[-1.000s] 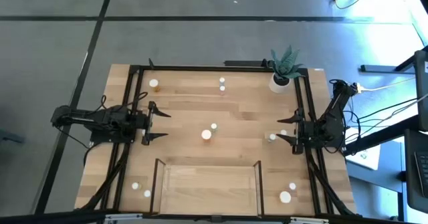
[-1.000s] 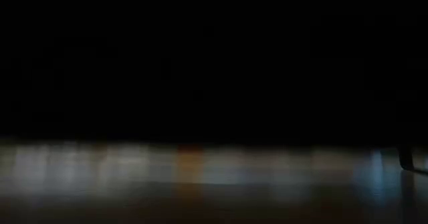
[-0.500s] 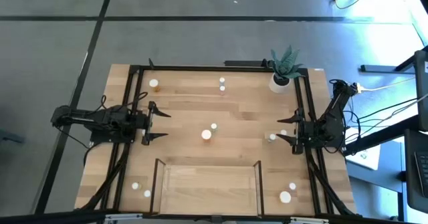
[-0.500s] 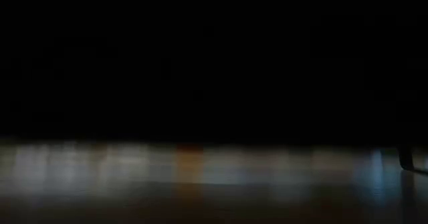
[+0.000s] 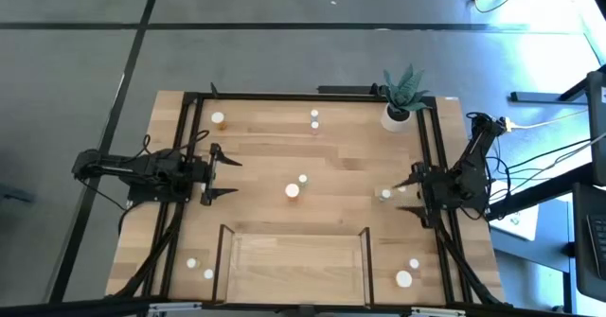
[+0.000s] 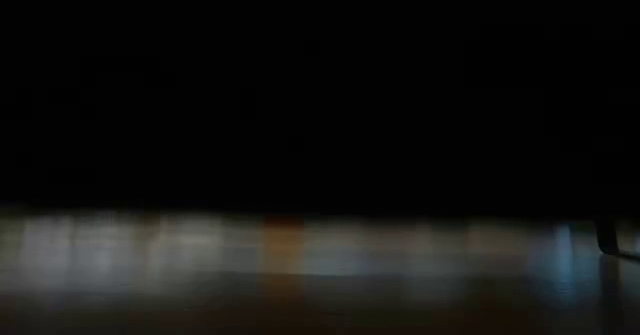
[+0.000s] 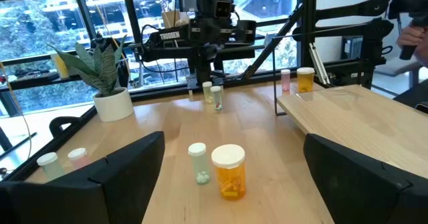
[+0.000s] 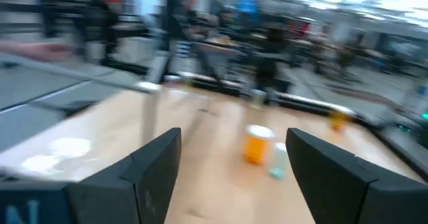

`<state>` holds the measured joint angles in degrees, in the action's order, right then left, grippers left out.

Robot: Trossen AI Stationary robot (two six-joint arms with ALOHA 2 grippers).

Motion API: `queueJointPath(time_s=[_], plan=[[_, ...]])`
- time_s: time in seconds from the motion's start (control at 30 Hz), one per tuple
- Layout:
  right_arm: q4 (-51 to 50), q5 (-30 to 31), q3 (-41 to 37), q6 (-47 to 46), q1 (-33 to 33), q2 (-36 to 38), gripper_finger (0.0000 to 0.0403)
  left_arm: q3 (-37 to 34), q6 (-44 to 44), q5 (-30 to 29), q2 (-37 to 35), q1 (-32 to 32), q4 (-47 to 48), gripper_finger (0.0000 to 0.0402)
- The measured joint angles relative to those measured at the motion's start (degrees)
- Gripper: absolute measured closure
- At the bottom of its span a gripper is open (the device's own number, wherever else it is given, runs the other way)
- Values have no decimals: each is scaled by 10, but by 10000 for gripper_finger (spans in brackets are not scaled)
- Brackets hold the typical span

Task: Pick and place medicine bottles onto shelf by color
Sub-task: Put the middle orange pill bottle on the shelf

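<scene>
Counter (image 5: 265, 156): one, light wood.
Shelf (image 5: 295, 265): one, at 6 o'clock on the counter, nothing on it.
Arms: two. Left end effector (image 5: 223, 177) at 9 o'clock, fingers apart, holding nothing. Right end effector (image 5: 405, 192) at 3 o'clock, fingers apart, holding nothing, just beside one bottle.
Plant pot (image 5: 396, 116): one, at 1 o'clock.
Medicine bottles (image 5: 293, 191): eleven countable from above, scattered; two at centre, one amber.

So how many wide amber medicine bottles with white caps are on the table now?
3 wide amber bottles. One stands mid-table; one beyond the light-wood shelf's right end; one near the edge opposite the shelf, on the left arm's side. None looks hidden from above.
</scene>
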<state>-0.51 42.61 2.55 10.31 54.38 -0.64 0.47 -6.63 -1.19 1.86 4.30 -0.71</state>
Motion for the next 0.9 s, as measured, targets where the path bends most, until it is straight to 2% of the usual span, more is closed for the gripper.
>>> queueJointPath(time_s=[0.13,0.27,0.43,0.6,0.67,0.9], plan=[[1,-86,0,6,0,0,131,0,0,0,0,0,0,49],[2,-118,0,-2,0,0,131,0,-10,0,0,0,0,49],[6,-108,0,-15,0,0,131,0,-15,-1,0,0,-2,49],[10,-51,0,-15,-8,0,131,0,-13,-2,0,0,-3,49],[10,-33,0,-17,-18,0,131,0,-1,-2,0,0,-9,50],[10,-32,0,-23,-85,0,131,0,2,-17,0,-1,-41,50]])
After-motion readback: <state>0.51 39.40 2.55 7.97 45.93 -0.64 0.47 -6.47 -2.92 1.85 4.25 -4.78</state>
